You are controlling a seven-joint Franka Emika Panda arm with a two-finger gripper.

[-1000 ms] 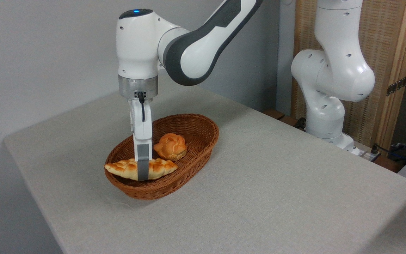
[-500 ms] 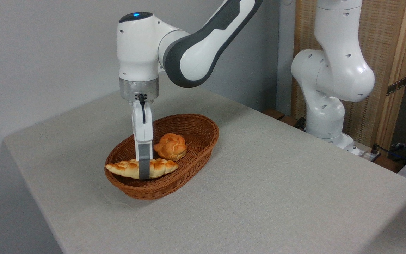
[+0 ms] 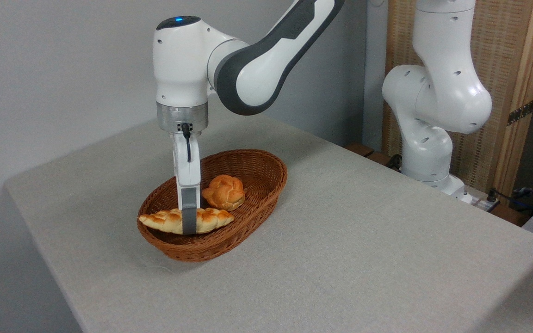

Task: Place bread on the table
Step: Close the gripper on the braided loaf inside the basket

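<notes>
Bread (image 3: 164, 220): the long braided loaf lies across the near end of the basket, its long axis running from 9 o'clock to 3 o'clock, only the left tapered tip at the rim.
Gripper (image 3: 188, 226): it comes straight down on the middle of the loaf, square to its length; the near finger covers the crust and the far one is hidden, so it appears clamped on the loaf.
Basket (image 3: 266, 185): brown wicker, its wall rings the loaf; the way out is up, toward 12 o'clock.
Bun (image 3: 224, 192): small and round, just beside the gripper at 2 o'clock, close enough to be brushed.
Table (image 3: 363, 240): bare grey cloth spreads from 3 to 5 o'clock of the basket, likely room for the loaf.
</notes>
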